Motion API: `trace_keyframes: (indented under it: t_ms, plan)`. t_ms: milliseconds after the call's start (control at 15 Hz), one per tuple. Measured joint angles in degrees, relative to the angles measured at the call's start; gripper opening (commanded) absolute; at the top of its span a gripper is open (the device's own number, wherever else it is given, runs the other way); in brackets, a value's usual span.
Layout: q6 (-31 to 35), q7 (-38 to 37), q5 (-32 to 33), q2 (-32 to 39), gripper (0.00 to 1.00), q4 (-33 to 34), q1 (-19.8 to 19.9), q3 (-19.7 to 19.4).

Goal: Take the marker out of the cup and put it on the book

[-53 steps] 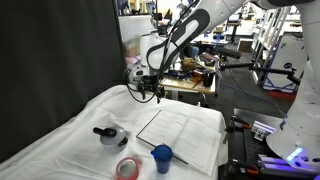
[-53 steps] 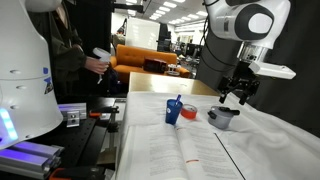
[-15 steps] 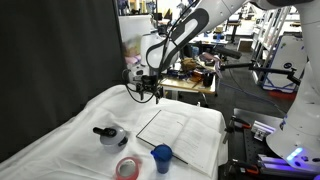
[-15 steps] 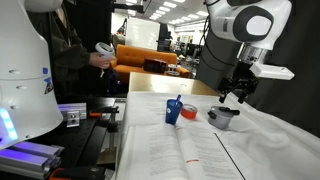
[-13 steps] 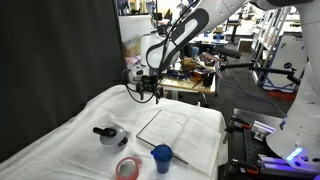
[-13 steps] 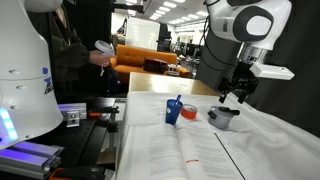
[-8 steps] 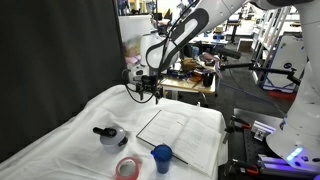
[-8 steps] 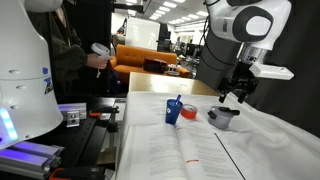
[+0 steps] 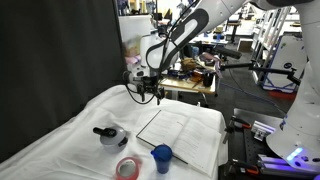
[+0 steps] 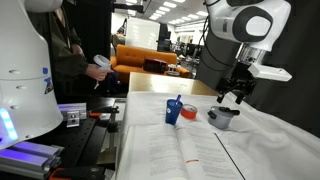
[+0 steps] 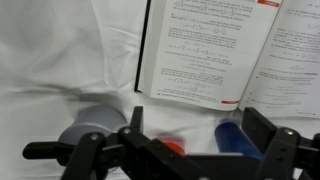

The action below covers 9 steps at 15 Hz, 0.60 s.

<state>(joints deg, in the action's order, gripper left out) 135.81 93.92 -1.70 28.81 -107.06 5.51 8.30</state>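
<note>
The small blue cup [image 9: 162, 157] stands on the white cloth by the near corner of the open book [image 9: 182, 130]. In an exterior view the blue marker [image 10: 180, 100] sticks up out of the cup [image 10: 175, 111], beside the book [image 10: 180, 150]. My gripper [image 9: 147, 92] hangs open in the air over the far end of the table, well apart from the cup, and holds nothing. It also shows above the grey pot [image 10: 223, 118] as the gripper [image 10: 230, 97]. In the wrist view the gripper [image 11: 198, 128] frames the cup [image 11: 235, 138] below the book [image 11: 215, 50]. There the marker cannot be made out.
A grey round pot with a black top [image 9: 108, 135] and a pink-red tape ring [image 9: 127, 167] lie on the cloth near the cup. My base [image 10: 25, 100] and equipment stand beside the table. A person [image 10: 75, 55] stands in the background.
My arm and gripper have not moved. Only the person in the background has shifted a hand.
</note>
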Motion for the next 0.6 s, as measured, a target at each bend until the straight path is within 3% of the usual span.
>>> trace_keyframes:
  t_ms: [600]
  plan:
    - [-8.2,-2.0,0.3,0.0,1.0,1.9,-0.5,-0.4]
